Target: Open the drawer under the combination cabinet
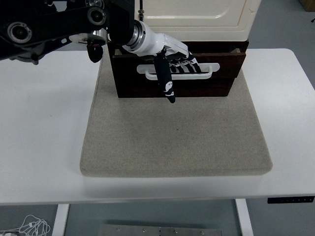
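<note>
One view only, head cam. Left hand (173, 58) in from pic's left, fingers (186, 63) hooked through white handle (178, 70) on drawer (177, 73) front, so closed on handle; thumb (165, 78) hangs down black over drawer face, pointing toward near edge. Right hand not in view.

Drawer at far centre of table (44, 137), lowest part of cabinet (189, 19), sitting on back of grey mat (174, 132). Dark brown front, cream body above. Thin gap along drawer's top edge under cream part: looks pulled out a little, far from fully open, judging by gap alone.

Key relation: handle directly under hand's fingers, touching, no reach left to make. Handle long axis runs left-right across pic, parallel to table's near edge. Drawer front faces robot; slide axis runs far-to-near, at right angles to handle. Grip sits about at handle centre, so pull shouldn't skew drawer much to one side (judgement).

Next move prob a straight draw toward near edge over mat, wrist kept level so fingers stay hooked. Mat in front bare, nothing blocking travel. Risk: whole cabinet sliding on mat w/ the pull instead of drawer running out; also fingers slipping off handle's lower bar if hand drops.

Left hand nearer by far and the only one in play.
</note>
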`<action>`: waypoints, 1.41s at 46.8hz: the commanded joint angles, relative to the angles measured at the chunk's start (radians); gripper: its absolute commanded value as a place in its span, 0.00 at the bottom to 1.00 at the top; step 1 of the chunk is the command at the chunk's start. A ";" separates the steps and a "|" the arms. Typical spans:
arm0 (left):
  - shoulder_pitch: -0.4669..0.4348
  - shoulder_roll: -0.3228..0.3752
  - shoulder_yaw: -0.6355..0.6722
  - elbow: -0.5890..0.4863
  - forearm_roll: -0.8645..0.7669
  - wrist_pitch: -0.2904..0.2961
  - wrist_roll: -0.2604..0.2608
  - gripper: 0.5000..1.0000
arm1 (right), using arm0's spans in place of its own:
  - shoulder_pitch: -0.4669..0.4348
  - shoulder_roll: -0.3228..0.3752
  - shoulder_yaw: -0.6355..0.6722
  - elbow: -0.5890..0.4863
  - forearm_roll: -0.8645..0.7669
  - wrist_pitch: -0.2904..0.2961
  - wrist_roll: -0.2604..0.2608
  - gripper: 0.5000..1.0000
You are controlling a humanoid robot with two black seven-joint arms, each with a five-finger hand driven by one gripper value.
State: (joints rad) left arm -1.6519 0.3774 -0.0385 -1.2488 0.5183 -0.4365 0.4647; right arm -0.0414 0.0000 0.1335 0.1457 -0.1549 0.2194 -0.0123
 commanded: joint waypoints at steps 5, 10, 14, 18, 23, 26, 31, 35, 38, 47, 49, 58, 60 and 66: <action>0.000 0.006 -0.001 -0.001 -0.001 -0.027 0.000 1.00 | 0.000 0.000 0.000 0.000 0.000 0.000 0.000 0.85; 0.000 0.008 -0.009 -0.006 -0.001 -0.045 0.000 1.00 | 0.000 0.000 0.000 0.000 0.000 0.000 0.000 0.85; 0.000 0.011 -0.026 -0.007 -0.001 -0.074 0.000 1.00 | 0.000 0.000 0.000 0.000 0.000 0.000 0.000 0.85; 0.000 0.012 -0.031 -0.014 -0.001 -0.088 0.000 1.00 | 0.000 0.000 0.000 0.000 0.000 0.000 0.000 0.85; -0.002 0.012 -0.038 -0.017 -0.001 -0.099 0.000 1.00 | 0.000 0.000 0.000 0.000 0.000 0.000 0.000 0.85; -0.002 0.014 -0.040 -0.018 -0.001 -0.113 0.000 1.00 | 0.000 0.000 0.000 0.000 0.000 0.000 0.000 0.85; -0.002 0.015 -0.050 -0.018 -0.003 -0.136 0.000 1.00 | 0.000 0.000 0.000 0.000 0.000 0.000 0.000 0.85; -0.002 0.018 -0.054 -0.018 -0.003 -0.148 0.000 1.00 | 0.000 0.000 0.000 0.000 0.000 0.000 0.000 0.85; -0.002 0.021 -0.054 -0.018 -0.003 -0.154 0.000 1.00 | 0.000 0.000 0.000 0.000 0.000 0.000 0.000 0.85; -0.002 0.026 -0.057 -0.020 -0.007 -0.174 0.000 1.00 | 0.000 0.000 0.000 0.000 0.000 0.000 0.000 0.85; -0.002 0.028 -0.063 -0.020 -0.011 -0.174 0.000 1.00 | 0.000 0.000 0.000 0.000 0.000 0.000 0.000 0.85; -0.002 0.037 -0.070 -0.020 -0.011 -0.174 0.000 1.00 | 0.000 0.000 0.000 0.000 0.000 0.000 0.000 0.85; -0.002 0.038 -0.072 -0.020 -0.012 -0.174 0.000 1.00 | 0.000 0.000 0.000 0.000 0.000 0.000 0.000 0.85; -0.002 0.038 -0.083 -0.020 -0.012 -0.174 0.000 1.00 | 0.000 0.000 0.000 0.000 0.000 0.000 0.000 0.85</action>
State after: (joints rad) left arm -1.6537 0.4156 -0.1149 -1.2687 0.5064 -0.6110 0.4648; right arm -0.0415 0.0000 0.1335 0.1457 -0.1549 0.2194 -0.0124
